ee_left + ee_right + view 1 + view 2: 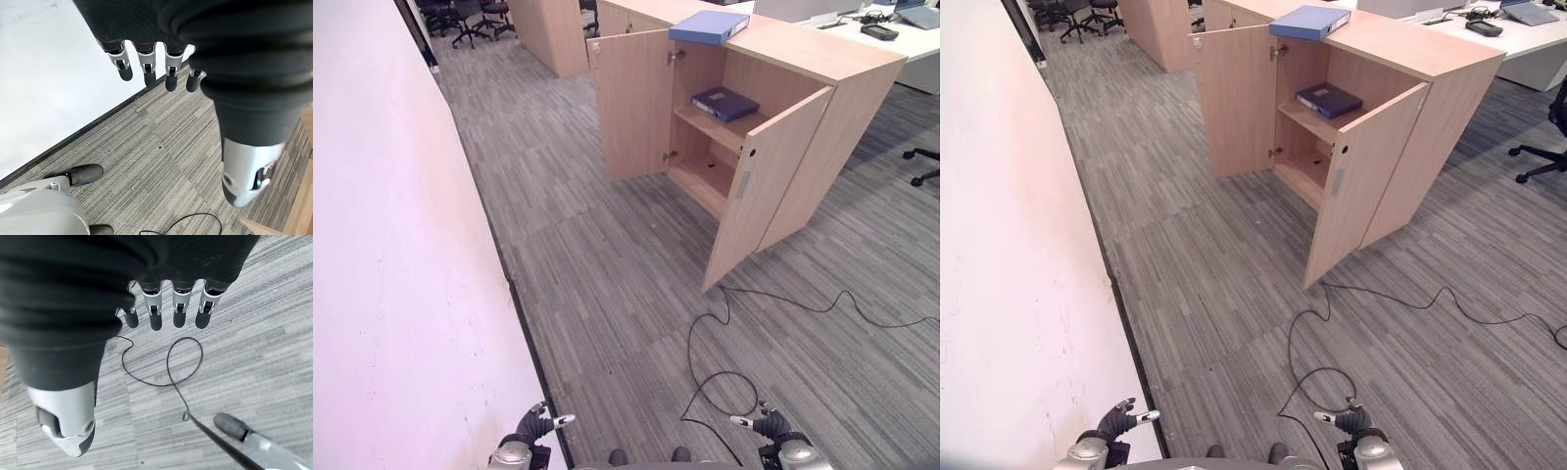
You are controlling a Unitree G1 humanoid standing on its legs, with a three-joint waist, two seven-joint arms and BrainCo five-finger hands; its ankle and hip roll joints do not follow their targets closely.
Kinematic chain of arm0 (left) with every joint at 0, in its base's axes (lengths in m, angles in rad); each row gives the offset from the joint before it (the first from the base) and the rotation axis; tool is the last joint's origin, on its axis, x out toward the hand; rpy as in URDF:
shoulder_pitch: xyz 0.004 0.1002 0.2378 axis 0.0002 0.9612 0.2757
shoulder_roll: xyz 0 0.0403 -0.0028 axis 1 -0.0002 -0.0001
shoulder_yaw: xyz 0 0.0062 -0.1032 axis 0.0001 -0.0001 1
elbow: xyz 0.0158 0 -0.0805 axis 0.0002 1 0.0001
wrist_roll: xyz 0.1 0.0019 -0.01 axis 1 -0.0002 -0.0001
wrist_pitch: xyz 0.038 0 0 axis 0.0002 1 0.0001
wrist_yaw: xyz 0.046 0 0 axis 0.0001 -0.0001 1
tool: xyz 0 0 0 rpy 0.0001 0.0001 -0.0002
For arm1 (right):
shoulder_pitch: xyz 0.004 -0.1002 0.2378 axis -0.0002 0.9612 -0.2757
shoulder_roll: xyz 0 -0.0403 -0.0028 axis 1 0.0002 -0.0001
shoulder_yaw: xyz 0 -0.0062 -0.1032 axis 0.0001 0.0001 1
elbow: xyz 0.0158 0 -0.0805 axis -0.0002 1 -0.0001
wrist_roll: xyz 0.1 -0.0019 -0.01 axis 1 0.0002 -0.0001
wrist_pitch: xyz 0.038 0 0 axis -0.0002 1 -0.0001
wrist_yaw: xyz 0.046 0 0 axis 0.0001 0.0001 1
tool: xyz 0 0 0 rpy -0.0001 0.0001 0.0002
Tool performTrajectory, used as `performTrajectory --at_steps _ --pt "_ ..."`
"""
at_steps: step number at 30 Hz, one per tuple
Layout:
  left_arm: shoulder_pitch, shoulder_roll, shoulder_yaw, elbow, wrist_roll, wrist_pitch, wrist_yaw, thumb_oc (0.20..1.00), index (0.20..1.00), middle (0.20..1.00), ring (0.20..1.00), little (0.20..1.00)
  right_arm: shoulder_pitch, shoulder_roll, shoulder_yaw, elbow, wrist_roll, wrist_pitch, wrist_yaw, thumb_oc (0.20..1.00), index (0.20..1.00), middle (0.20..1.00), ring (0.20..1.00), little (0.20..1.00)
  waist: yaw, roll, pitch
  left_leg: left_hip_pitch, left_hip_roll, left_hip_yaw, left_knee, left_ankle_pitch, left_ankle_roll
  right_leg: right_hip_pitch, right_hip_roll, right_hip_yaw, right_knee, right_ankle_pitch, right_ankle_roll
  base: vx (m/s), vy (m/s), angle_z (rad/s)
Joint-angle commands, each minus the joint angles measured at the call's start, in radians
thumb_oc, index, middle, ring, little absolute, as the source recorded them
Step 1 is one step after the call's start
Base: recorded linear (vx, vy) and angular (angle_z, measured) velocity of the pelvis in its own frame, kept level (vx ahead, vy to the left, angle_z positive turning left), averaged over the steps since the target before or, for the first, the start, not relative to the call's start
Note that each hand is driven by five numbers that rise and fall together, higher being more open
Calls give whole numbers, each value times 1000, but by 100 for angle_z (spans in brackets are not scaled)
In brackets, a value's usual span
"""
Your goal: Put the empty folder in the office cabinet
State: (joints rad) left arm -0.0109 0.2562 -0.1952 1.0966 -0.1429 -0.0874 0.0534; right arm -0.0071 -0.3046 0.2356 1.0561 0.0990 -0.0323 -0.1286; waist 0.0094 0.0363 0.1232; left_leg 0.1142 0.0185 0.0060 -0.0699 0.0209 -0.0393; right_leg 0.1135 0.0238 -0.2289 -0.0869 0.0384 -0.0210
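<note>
the left robot hand point(146, 63) and the right robot hand point(166, 308) hang low over the grey striped carpet point(607, 274), fingers straight and relaxed, holding nothing. the wrist views show this clearly; the head views show just the thumbs. farther away stands a light wooden cabinet point(803, 69) with both doors open. one flat blue folder point(709, 26) lies on its top, another folder point(725, 103) lies on the inner shelf.
</note>
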Motion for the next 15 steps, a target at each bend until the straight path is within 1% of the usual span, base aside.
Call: performTrajectory --at_steps 1,2,3,4,6,7,8,9,10,11,12,13,14,15 --pt "-100 22 5 12 -28 -28 2 1000 1000 1000 1000 1000 -37 -20 1 -31 35 -18 -6 1000 1000 1000 1000 1000 6 -52 57 -79 94 55 181 -35 -93 45 -71 80 6 -96 106 -55 -99 8" --pt "-100 23 2 6 -28 -27 2 1000 1000 1000 1000 1000 -40 -24 2 -29 34 -17 -7 1000 1000 1000 1000 1000 11 -55 68 -109 91 48 236 -25 -95 46 -71 85 9 -96 99 -32 -106 15" --pt "-105 23 -1 4 -32 -27 3 1000 1000 1000 1000 1000 -41 -27 0 -30 36 -18 -8 1000 1000 1000 1000 1000 10 -60 79 -160 91 39 321 -6 -97 46 -72 83 14 -95 91 -26 -129 13" --pt "-111 23 -2 -4 -40 -26 4 1000 1000 1000 1000 1000 -43 -36 -9 -33 38 -12 -8 1000 1000 1000 1000 1000 10 -67 99 -232 89 28 440 63 -99 48 -71 89 28 -102 76 -19 -95 4" --pt "-111 23 -1 -4 -40 -26 4 1000 1000 1000 1000 1000 -44 -36 -9 -33 38 -12 -8 1000 1000 1000 1000 1000 8 -66 97 -239 90 25 446 61 -100 45 -69 87 29 -103 76 35 -28 -2" --pt "-114 22 -4 0 -46 -28 6 1000 1000 1000 1000 1000 -42 -40 -14 -25 45 -11 -9 1000 1000 1000 1000 1000 5 -65 99 -278 110 28 452 93 -97 54 -67 89 33 -118 72 205 22 -13" --pt "-115 20 -4 2 -50 -25 6 1000 1000 1000 1000 1000 -41 -39 -19 -13 47 -6 -12 1000 1000 1000 1000 1000 11 -64 95 -294 135 42 375 82 -90 67 -67 91 32 -133 77 209 23 -9" --pt "-114 20 -4 2 -50 -25 6 1000 1000 1000 1000 1000 -40 -39 -19 -13 47 -6 -12 1000 1000 1000 1000 1000 13 -66 97 -288 134 45 371 82 -89 70 -69 93 32 -134 77 223 43 -10" --pt "-112 20 -4 4 -48 -24 6 1000 1000 1000 1000 1000 -37 -39 -22 -8 47 -6 -12 1000 1000 1000 1000 1000 18 -67 94 -290 141 45 326 82 -88 77 -70 98 31 -140 81 198 59 -1" --pt "-111 20 -5 6 -46 -23 7 1000 1000 1000 1000 1000 -39 -40 -25 -4 48 -6 -16 1000 1000 1000 1000 1000 28 -60 92 -318 156 33 263 116 -91 91 -62 104 27 -152 87 276 82 -7" --pt "-111 20 -6 7 -48 -21 8 1000 1000 1000 1000 1000 -41 -37 -23 0 50 -5 -18 1000 1000 1000 1000 1000 36 -57 93 -316 160 23 199 144 -97 104 -62 112 29 -167 90 291 103 -3" --pt "-113 19 -8 10 -50 -22 10 1000 1000 1000 1000 1000 -48 -36 -20 6 52 -7 -24 1000 1000 1000 1000 1000 47 -51 93 -347 166 2 141 160 -102 117 -57 126 31 -184 91 269 74 2" --pt "-116 21 -7 13 -53 -23 10 1000 1000 1000 1000 1000 -52 -35 -18 10 54 -8 -24 1000 1000 1000 1000 1000 54 -55 96 -354 166 -7 97 169 -109 126 -62 137 38 -202 91 512 175 -27" --pt "-112 26 -3 16 -64 -28 10 1000 1000 1000 1000 1000 -69 -36 -15 33 56 -7 -27 1000 1000 1000 1000 1000 75 -49 94 -389 178 -61 30 188 -130 165 -58 203 62 -251 88 415 135 -46"
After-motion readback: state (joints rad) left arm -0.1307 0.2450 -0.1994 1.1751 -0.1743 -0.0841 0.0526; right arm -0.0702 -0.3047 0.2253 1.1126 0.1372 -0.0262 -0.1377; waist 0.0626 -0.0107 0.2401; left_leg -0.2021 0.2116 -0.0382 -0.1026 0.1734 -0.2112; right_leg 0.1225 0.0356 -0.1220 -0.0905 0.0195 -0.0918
